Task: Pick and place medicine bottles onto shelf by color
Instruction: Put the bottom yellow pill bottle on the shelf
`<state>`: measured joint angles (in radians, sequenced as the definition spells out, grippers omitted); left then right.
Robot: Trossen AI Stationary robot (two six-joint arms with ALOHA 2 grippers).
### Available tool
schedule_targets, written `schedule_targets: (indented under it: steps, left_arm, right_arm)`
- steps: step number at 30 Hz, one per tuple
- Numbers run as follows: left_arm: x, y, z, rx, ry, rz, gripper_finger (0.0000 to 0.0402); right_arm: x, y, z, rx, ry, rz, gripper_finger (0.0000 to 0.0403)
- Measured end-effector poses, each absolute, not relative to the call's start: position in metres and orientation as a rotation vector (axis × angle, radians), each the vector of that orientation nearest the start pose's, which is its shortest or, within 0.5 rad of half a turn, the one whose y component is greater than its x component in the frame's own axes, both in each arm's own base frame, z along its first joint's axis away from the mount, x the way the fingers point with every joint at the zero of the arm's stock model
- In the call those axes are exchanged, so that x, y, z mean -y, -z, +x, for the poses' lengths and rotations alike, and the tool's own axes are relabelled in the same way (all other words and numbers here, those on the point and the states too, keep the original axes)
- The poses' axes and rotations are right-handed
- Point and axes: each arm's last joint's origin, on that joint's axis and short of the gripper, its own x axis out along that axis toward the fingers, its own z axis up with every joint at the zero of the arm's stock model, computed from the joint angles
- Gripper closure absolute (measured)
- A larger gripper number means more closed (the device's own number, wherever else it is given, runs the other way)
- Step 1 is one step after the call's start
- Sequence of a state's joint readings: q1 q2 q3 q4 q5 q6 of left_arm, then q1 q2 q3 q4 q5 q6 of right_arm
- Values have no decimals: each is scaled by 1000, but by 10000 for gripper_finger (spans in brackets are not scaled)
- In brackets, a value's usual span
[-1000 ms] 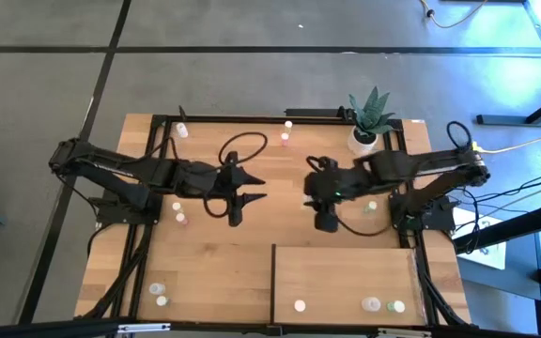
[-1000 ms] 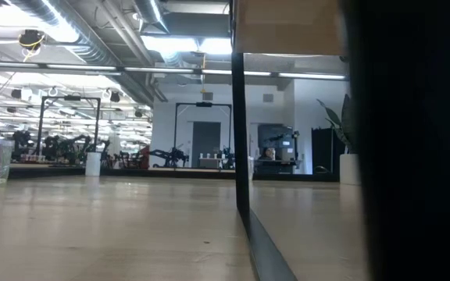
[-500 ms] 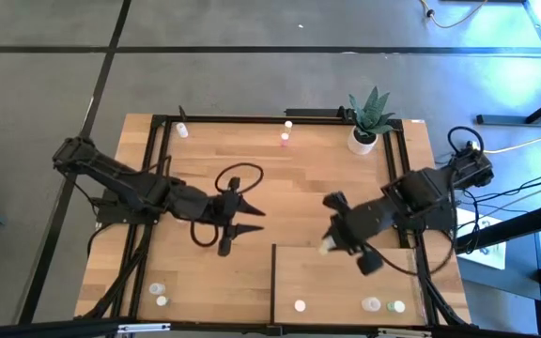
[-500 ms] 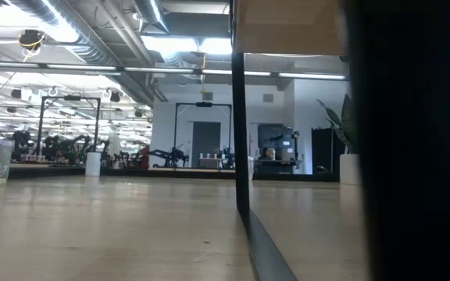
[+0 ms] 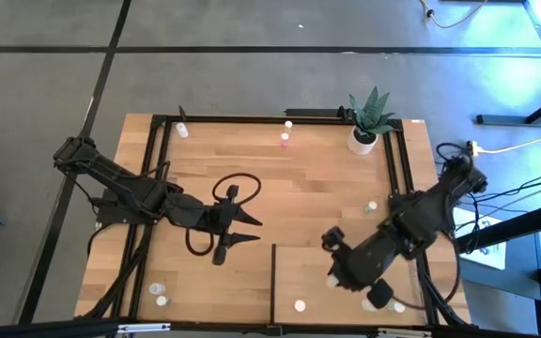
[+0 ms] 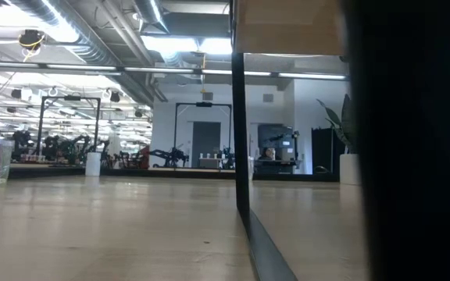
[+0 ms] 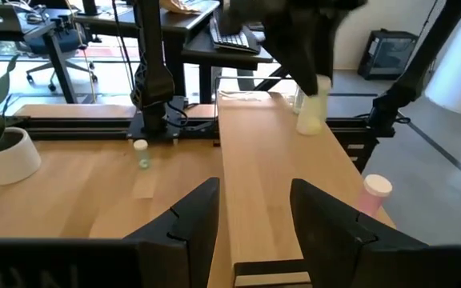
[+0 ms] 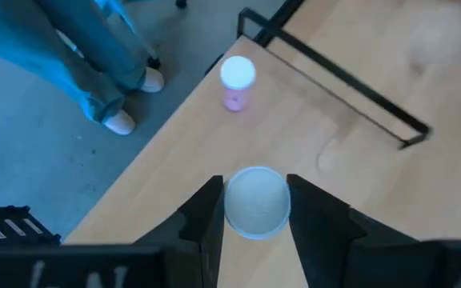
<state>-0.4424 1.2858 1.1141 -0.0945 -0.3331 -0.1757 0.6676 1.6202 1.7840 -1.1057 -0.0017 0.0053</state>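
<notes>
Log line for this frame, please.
right gripper: shut on bottle, over shelf | left gripper: open, empty, facing shelf | pink bottle: upright on shelf
</notes>
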Motion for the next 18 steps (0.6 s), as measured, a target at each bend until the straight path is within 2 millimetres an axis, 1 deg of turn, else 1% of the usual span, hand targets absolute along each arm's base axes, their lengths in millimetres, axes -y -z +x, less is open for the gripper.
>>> schedule_targets:
  steps: [5, 9, 18]
  left_arm:
    - [120, -349, 263, -258, 112, -69, 255]
    - [128, -349, 260, -264, 196, -39, 255]
    - [133, -349, 257, -264, 215, -36, 255]
  right_arm:
    - [-221, -368, 262, -967, -641, -276, 279]
    - [-234, -353, 266, -1014, -657, -280, 279]
    - [-242, -338, 275, -1054, -649, -296, 279]
